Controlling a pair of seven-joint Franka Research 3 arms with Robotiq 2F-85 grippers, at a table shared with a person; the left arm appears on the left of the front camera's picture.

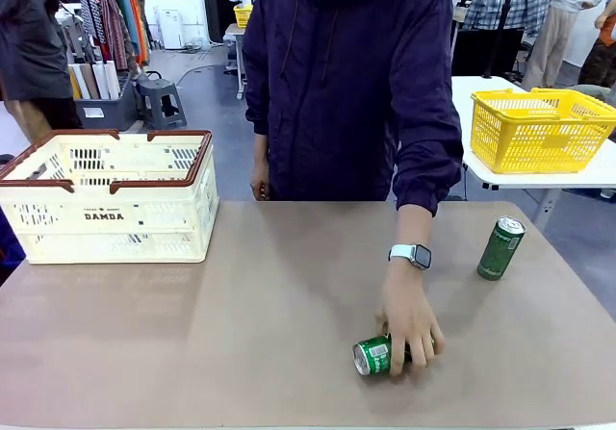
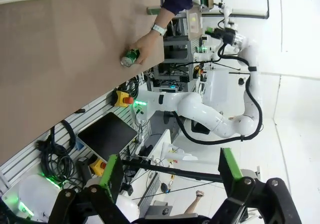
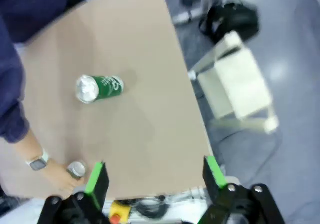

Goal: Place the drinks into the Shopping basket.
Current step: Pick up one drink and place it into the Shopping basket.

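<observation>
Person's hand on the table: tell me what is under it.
A green can lying on its side, silver top showing; the person's hand covers its other end.

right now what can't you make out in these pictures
Front view: the person's hand covers the far end of the lying green can, so the hold on it is hidden.
Front view: the near wall of the Shopping basket hides its floor, so whether any drinks lie inside cannot be told.
Right wrist view: blur smears the lettering on the upright green can.
</observation>
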